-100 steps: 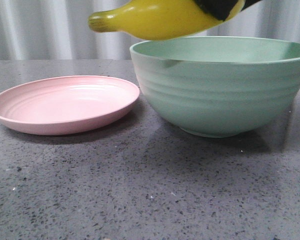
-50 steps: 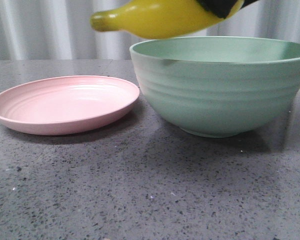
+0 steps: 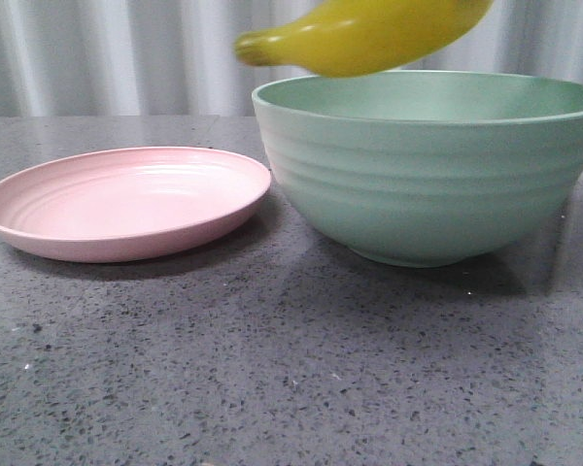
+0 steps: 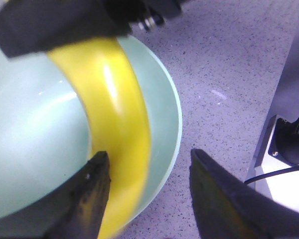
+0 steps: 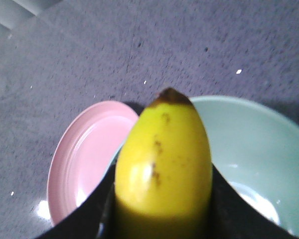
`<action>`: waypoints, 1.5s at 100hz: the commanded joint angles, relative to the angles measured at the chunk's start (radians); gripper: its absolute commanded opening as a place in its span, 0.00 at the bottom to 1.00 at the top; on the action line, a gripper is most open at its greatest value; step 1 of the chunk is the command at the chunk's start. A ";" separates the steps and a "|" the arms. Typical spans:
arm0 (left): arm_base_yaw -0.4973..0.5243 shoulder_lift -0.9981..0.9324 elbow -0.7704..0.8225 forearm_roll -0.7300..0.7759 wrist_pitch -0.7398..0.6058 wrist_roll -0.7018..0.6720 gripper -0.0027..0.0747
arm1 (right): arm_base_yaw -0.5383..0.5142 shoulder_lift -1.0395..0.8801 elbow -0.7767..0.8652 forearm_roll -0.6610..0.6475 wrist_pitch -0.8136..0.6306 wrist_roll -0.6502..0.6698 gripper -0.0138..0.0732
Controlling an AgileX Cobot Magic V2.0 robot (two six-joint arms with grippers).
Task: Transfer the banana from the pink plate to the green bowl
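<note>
One banana [image 3: 369, 37], pinched lengthwise in our right gripper [image 5: 162, 219], hangs above the green bowl [image 3: 428, 165], long axis across its rim; left gripper [image 4: 147, 194] spread, beside it.

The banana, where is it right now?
In the front view the banana is up in the air over the left rim of the green bowl, held by the right gripper; the pink plate sits empty.

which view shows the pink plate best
The front view: the pink plate sits whole and unobstructed on the table, left of the green bowl. The right wrist view shows it partly hidden behind the banana and the right pincer. The left wrist view does not show it.
</note>
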 commanded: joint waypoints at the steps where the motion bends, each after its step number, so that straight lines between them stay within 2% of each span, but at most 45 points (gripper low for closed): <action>1: -0.006 -0.043 -0.039 -0.019 -0.040 0.002 0.47 | -0.028 -0.034 -0.034 -0.008 -0.105 -0.044 0.10; 14: -0.006 -0.043 -0.039 -0.019 -0.040 0.002 0.47 | -0.030 -0.010 -0.034 -0.047 -0.111 -0.070 0.11; 21: -0.006 -0.043 -0.039 -0.019 -0.040 0.002 0.47 | -0.025 0.011 -0.034 -0.047 -0.106 -0.094 0.15; 28: -0.006 -0.043 -0.039 -0.019 -0.040 0.002 0.47 | -0.023 0.030 -0.034 -0.047 -0.104 -0.109 0.25; 43: -0.006 -0.043 -0.039 -0.019 -0.033 0.002 0.47 | -0.023 0.049 -0.034 -0.056 -0.112 -0.109 0.56; 48: -0.006 -0.043 -0.039 -0.019 -0.033 0.002 0.47 | -0.023 0.049 -0.034 -0.063 -0.122 -0.109 0.62; 54: -0.006 -0.043 -0.039 -0.019 -0.033 0.002 0.47 | -0.023 0.049 -0.034 -0.065 -0.134 -0.109 0.65; 77: -0.006 -0.043 -0.039 -0.019 -0.033 0.002 0.47 | -0.023 0.033 -0.034 -0.097 -0.149 -0.109 0.64; 89: -0.006 -0.043 -0.039 -0.019 -0.034 0.002 0.46 | -0.023 0.004 -0.034 -0.156 -0.149 -0.109 0.63; 98: -0.006 -0.050 -0.039 -0.019 -0.039 0.002 0.37 | -0.023 -0.024 -0.034 -0.211 -0.149 -0.109 0.53; 119: -0.006 -0.104 -0.039 0.018 -0.115 0.002 0.05 | -0.023 -0.099 -0.034 -0.297 -0.120 -0.109 0.08; 123: -0.006 -0.118 -0.036 0.038 -0.130 0.002 0.01 | -0.023 -0.112 -0.030 -0.298 -0.113 -0.109 0.09; 136: -0.006 -0.180 -0.003 0.105 -0.191 0.002 0.01 | -0.023 -0.180 0.009 -0.307 -0.106 -0.109 0.09; 150: -0.006 -0.275 0.118 0.112 -0.342 0.002 0.01 | -0.023 -0.287 0.120 -0.344 -0.163 -0.109 0.09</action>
